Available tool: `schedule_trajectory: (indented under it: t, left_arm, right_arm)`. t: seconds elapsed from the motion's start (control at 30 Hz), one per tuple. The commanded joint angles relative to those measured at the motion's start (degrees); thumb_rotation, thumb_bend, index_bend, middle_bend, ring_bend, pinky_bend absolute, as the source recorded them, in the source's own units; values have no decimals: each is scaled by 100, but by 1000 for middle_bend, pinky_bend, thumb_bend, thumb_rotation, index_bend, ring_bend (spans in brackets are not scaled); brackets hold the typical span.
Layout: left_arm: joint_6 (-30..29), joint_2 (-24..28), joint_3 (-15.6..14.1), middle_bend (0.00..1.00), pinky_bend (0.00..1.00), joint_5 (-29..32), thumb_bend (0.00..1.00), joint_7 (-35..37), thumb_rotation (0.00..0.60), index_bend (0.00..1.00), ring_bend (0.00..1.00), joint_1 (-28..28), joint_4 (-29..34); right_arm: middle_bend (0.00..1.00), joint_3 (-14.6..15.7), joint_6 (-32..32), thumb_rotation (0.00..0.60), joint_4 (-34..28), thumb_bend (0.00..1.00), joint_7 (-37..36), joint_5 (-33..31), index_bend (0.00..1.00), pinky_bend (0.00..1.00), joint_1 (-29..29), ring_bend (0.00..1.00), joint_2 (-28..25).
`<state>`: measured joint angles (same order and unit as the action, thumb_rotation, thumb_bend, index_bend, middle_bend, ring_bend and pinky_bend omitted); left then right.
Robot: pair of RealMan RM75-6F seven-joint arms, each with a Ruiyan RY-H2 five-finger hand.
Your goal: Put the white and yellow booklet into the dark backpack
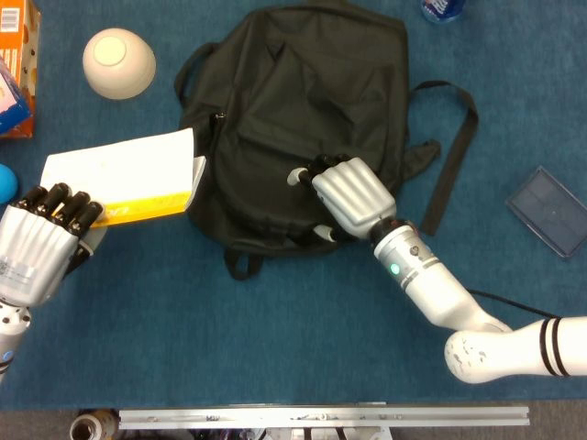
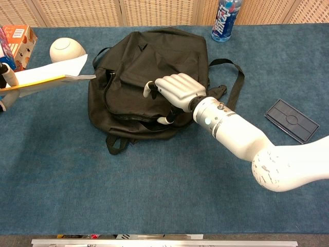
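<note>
The dark backpack lies flat in the middle of the blue table. At its left edge is the white and yellow booklet, raised off the table, its right corner touching the bag's side. My left hand holds the booklet by its left end. On the bag's front panel, my right hand has its fingers curled together over the fabric and its thumb tucked under the panel's lower edge, gripping it. A narrow gap shows along the bag's near edge.
A white bowl and an orange box stand at the back left. A bottle is behind the bag. A dark flat case lies to the right. The bag's strap trails right.
</note>
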<state>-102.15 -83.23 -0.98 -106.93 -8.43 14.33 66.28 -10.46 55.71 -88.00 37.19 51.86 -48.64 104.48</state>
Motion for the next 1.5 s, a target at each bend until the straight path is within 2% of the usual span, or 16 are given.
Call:
schedule_trajectory:
  t: [0.03, 0.17, 0.3, 0.43, 0.53, 0.67, 0.83, 1.23, 1.5]
  left_arm:
    - [8, -5, 7, 644, 692, -1, 441, -5, 600, 641, 531, 4, 3]
    - [30, -7, 12, 644, 692, 5, 440, -5, 600, 641, 531, 4, -2]
    - [48, 17, 22, 644, 692, 5, 440, 33, 600, 641, 531, 19, -23]
    - [52, 63, 42, 644, 692, -33, 441, 55, 600, 641, 531, 66, -35]
    - [53, 91, 56, 644, 692, -72, 440, 84, 600, 643, 531, 111, -55]
    - [29, 104, 57, 644, 692, -114, 440, 185, 600, 644, 531, 151, -119]
    - [-36, 112, 14, 645, 692, -252, 440, 351, 600, 645, 531, 220, -299]
    - [-133, -3, -24, 645, 692, -653, 441, 482, 600, 646, 532, 545, -557]
    - [-31, -120, 14, 645, 692, -857, 440, 357, 600, 646, 532, 847, -437]
  right_arm:
    - [350, -39, -84, 600, 59, 360, -10, -147, 303, 305, -48, 235, 17]
    - [360, -78, -194, 600, 202, 494, 0, -354, 303, 319, -144, 237, 130]
    - [416, -172, -186, 600, 426, 685, 10, -348, 342, 380, -286, 290, 305]
    - [510, -299, -129, 600, 731, 870, 77, -252, 471, 512, -461, 396, 483]
    - [586, -455, -115, 600, 909, 985, 160, -333, 570, 654, -597, 484, 569]
    - [637, -710, -90, 600, 1126, 1000, 185, -522, 642, 765, -744, 562, 645]
    - [663, -1039, -81, 600, 1306, 1000, -31, -756, 671, 822, -839, 622, 739]
    - [671, -1802, 87, 600, 1802, 1000, -897, -756, 679, 850, -1138, 655, 1091]
    - [674, -2242, 105, 600, 1768, 1000, -1370, -995, 682, 850, -1252, 662, 1157]
